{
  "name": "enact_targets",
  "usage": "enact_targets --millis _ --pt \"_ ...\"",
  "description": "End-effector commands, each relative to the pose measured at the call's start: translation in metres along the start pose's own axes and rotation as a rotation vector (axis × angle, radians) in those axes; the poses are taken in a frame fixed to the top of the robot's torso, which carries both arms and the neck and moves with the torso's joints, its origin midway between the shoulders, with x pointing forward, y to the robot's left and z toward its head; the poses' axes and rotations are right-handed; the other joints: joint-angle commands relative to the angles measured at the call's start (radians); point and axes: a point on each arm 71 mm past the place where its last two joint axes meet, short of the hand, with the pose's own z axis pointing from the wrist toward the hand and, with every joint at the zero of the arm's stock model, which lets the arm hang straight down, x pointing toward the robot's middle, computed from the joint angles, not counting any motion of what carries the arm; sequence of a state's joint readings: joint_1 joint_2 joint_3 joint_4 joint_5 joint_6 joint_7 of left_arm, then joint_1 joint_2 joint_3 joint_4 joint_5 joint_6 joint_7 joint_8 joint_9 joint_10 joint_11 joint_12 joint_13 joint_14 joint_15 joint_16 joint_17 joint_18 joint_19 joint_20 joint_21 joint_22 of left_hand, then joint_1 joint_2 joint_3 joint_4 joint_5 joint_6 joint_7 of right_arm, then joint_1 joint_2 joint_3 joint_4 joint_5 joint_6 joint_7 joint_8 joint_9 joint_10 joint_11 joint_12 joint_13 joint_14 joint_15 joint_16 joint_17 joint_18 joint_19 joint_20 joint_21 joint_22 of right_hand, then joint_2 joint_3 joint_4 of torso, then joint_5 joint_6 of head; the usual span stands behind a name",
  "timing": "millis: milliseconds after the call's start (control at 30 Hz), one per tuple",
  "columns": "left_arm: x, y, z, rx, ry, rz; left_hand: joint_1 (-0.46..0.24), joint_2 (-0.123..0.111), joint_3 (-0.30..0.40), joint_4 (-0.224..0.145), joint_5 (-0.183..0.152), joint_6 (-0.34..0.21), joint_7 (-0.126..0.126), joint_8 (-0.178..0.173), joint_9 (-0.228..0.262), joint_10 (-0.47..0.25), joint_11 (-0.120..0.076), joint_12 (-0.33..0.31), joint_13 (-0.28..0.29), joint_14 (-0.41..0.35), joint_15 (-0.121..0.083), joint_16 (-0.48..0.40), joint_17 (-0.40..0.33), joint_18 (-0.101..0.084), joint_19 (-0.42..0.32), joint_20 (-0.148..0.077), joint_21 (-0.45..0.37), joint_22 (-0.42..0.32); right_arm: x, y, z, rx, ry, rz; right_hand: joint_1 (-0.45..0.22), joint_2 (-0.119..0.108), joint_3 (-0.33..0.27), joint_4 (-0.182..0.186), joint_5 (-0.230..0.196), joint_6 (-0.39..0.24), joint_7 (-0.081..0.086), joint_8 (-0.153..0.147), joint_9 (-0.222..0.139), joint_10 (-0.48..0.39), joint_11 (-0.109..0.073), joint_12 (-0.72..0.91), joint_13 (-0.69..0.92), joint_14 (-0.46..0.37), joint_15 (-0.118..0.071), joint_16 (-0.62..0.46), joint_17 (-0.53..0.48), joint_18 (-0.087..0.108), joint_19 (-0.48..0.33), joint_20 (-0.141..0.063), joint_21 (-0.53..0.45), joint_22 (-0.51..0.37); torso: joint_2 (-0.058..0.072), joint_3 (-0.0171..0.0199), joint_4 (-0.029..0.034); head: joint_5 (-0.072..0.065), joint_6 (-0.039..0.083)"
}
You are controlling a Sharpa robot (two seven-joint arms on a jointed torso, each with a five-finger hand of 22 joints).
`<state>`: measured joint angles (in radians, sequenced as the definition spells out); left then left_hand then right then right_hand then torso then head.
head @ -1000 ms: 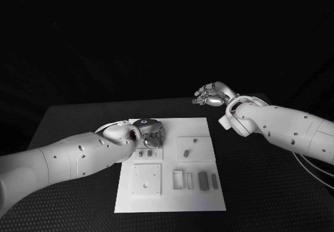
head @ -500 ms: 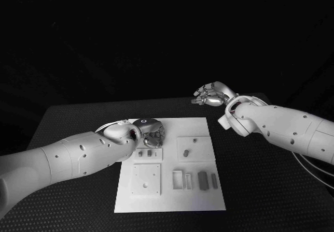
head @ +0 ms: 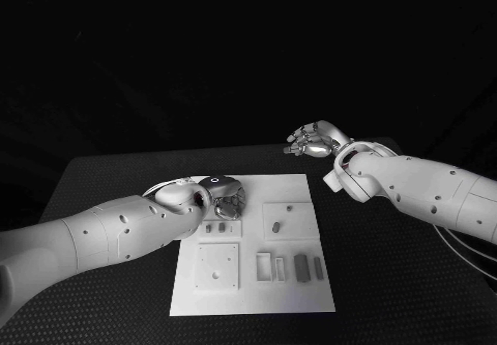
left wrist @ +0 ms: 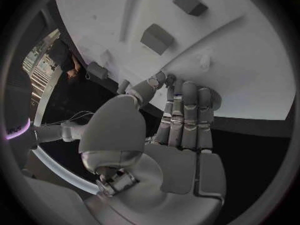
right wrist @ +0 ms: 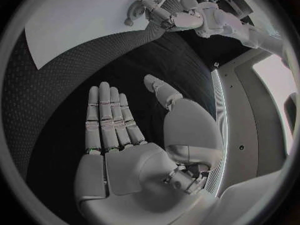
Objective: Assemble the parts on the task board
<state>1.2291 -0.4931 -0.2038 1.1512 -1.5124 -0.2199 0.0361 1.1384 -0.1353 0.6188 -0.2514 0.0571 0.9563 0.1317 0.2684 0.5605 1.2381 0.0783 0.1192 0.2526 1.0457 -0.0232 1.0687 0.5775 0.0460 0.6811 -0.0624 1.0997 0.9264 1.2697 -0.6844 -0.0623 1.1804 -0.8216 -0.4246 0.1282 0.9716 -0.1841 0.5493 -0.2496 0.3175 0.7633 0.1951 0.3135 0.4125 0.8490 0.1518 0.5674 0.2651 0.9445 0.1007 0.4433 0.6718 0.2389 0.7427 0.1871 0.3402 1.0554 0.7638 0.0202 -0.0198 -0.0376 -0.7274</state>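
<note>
The white task board (head: pixel 257 298) lies in the middle of the black table. Small grey parts lie on it: two short pieces (head: pixel 215 228), a peg (head: pixel 276 228) on a raised square, and several bars (head: pixel 302 267) in a row. My left hand (head: pixel 222 197) is over the board's far left corner, fingers (left wrist: pixel 185 110) curled toward the thumb and close together, their tips down at the board (left wrist: pixel 250 85). Nothing shows in its grasp. Two grey blocks (left wrist: pixel 157 38) lie just past the fingertips. My right hand (head: pixel 314 140) hangs raised beyond the board's far right corner, fingers close together and slightly curled, thumb apart, empty.
A square plate with a hole (head: pixel 218 267) sits on the board's near left. Bare black table (head: pixel 393 273) lies right of the board. In the right wrist view the left hand (right wrist: pixel 172 12) reaches onto the board (right wrist: pixel 75 25).
</note>
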Motion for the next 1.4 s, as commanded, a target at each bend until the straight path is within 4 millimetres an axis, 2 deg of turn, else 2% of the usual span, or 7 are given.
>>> enact_targets --millis 33,400,700,1033,1233,1400 --pt "0.011 -0.003 0.001 0.007 0.063 -0.005 0.004 0.012 -0.002 -0.003 -0.005 0.015 -0.004 0.009 -0.001 0.011 -0.002 0.007 -0.001 0.005 -0.008 0.007 0.003 0.008 0.007 -0.060 0.005 0.002 0.002 0.002 0.000 -0.013 0.014 0.005 0.007 0.003 -0.004 0.001 -0.001 -0.007 0.019 0.004 -0.001 0.007 -0.003 -0.006 -0.001 0.003 0.002 -0.004 -0.001 -0.007 0.002 0.009 -0.004 -0.001 0.000 0.0003 -0.0003 0.000 -0.001" --pt "0.014 0.000 0.001 -0.004 0.068 0.006 0.012 0.038 0.004 -0.017 -0.004 0.053 -0.019 0.024 -0.003 0.047 -0.016 0.009 0.004 0.022 -0.022 0.033 0.007 0.007 0.018 -0.072 0.013 0.009 0.001 0.001 0.000 -0.012 0.013 0.004 0.007 0.003 -0.005 0.001 0.000 -0.007 0.019 0.004 -0.001 0.008 -0.003 -0.007 -0.004 0.004 0.002 -0.006 -0.001 -0.006 0.002 0.009 -0.006 -0.001 0.000 0.0000 -0.0003 -0.004 -0.004" --pt "0.014 -0.002 0.001 0.009 0.055 0.005 0.037 0.073 0.020 -0.031 -0.003 0.085 -0.028 0.037 -0.005 0.082 -0.030 0.011 0.008 0.055 -0.036 0.034 -0.003 0.008 0.040 -0.083 0.008 0.004 0.001 0.001 0.000 -0.011 0.012 0.008 0.007 0.003 -0.006 0.001 0.000 -0.007 0.020 0.004 -0.002 0.008 -0.003 -0.007 -0.006 0.004 0.002 -0.006 -0.001 -0.006 0.002 0.010 -0.007 -0.001 0.000 -0.0004 -0.0003 -0.005 -0.006" --pt "0.008 -0.001 -0.005 0.023 -0.037 -0.072 0.037 0.080 0.017 -0.033 -0.003 0.097 -0.032 0.041 -0.008 0.098 -0.037 0.005 0.008 0.086 -0.044 0.036 -0.009 0.010 0.069 -0.094 0.010 0.002 0.001 0.001 0.000 -0.011 0.010 0.007 0.008 0.003 -0.007 0.001 0.002 -0.008 0.020 0.004 -0.002 0.008 -0.002 -0.008 -0.009 0.004 0.002 -0.008 -0.002 -0.005 0.002 0.010 -0.009 -0.001 0.000 -0.0007 0.0000 -0.003 -0.004" --pt "0.003 0.002 -0.010 0.018 -0.088 -0.129 0.036 0.080 0.018 -0.034 -0.002 0.099 -0.033 0.041 -0.009 0.102 -0.038 0.003 0.008 0.095 -0.046 0.037 -0.009 0.010 0.078 -0.096 0.010 0.001 0.001 0.001 0.000 -0.012 0.011 0.008 0.008 0.003 -0.007 0.001 0.002 -0.008 0.020 0.004 -0.003 0.009 -0.002 -0.008 -0.010 0.004 0.002 -0.009 -0.002 -0.005 0.002 0.011 -0.009 -0.002 0.000 0.0004 -0.0006 -0.002 -0.001" --pt "-0.007 0.004 -0.012 0.014 -0.124 -0.169 0.037 0.079 0.019 -0.034 -0.001 0.100 -0.033 0.041 -0.009 0.103 -0.039 0.001 0.008 0.098 -0.047 0.038 -0.010 0.011 0.082 -0.098 0.009 0.000 0.001 0.001 -0.001 -0.012 0.010 0.007 0.008 0.003 -0.008 0.001 0.003 -0.008 0.020 0.004 -0.003 0.009 -0.002 -0.008 -0.011 0.004 0.003 -0.009 -0.002 -0.005 0.002 0.011 -0.010 -0.002 -0.001 0.0001 0.0010 -0.001 0.002"
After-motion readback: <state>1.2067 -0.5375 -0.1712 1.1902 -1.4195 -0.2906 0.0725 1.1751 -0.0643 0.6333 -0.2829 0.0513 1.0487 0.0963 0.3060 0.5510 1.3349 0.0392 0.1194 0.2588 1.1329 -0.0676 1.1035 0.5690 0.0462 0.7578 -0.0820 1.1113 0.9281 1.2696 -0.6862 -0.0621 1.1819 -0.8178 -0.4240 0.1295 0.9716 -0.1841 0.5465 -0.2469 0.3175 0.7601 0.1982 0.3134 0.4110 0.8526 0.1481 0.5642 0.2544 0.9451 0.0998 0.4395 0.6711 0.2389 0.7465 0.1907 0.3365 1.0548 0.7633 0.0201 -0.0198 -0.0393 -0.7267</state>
